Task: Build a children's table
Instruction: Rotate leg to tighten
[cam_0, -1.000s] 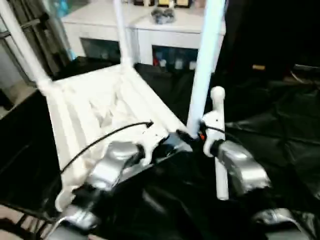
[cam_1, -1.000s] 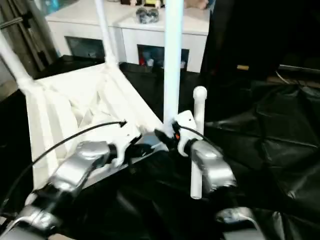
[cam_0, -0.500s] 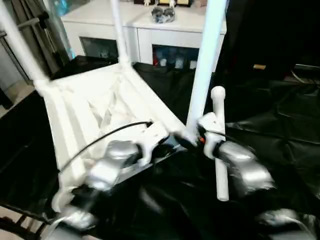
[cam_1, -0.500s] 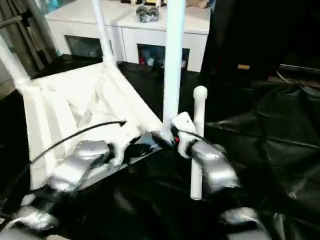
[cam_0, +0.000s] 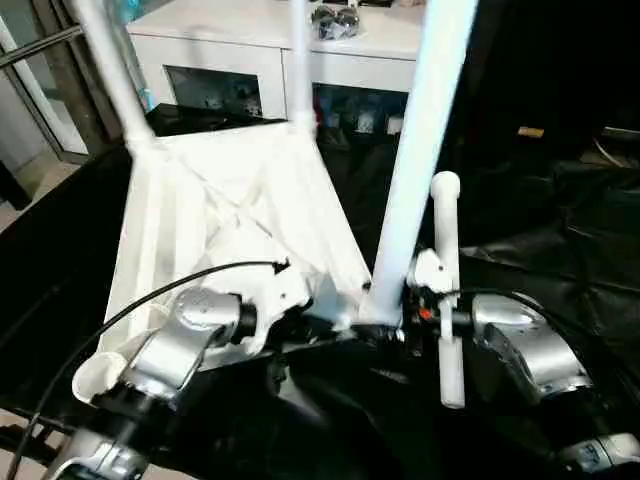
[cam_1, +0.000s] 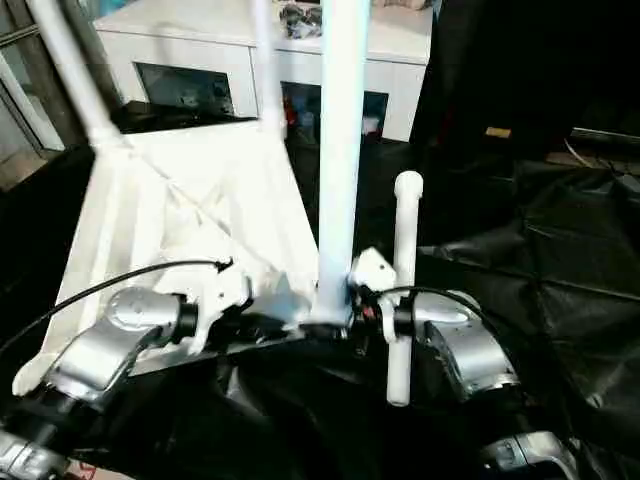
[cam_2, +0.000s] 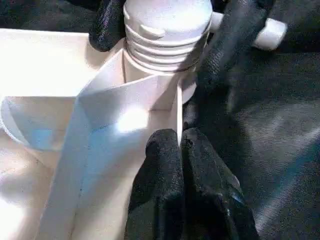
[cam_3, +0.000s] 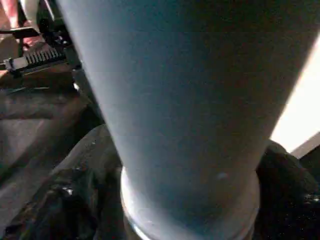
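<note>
The tabletop (cam_0: 230, 215) lies underside up on black sheeting (cam_0: 560, 230), three legs standing from its corner sockets. The left hand (cam_2: 180, 150) is pinched tight on a thin rib of the tabletop, just beside the nearest socket. The right hand (cam_0: 395, 325) sits at the base of the near leg (cam_0: 420, 150), its fingers (cam_2: 235, 40) set wide around it. A fourth leg (cam_0: 447, 290) lies on the sheeting beneath the right hand.

The tabletop (cam_0: 235, 215) is white with a ribbed underside, and its tubular legs (cam_0: 420, 150) are white too, one carrying ridged rings at its base (cam_2: 165, 45). The pincer fingers (cam_2: 172, 190) are black on silver forearms (cam_0: 525, 345). Black sheeting (cam_0: 560, 240) covers the surface, with a white cabinet (cam_0: 250, 50) behind.
</note>
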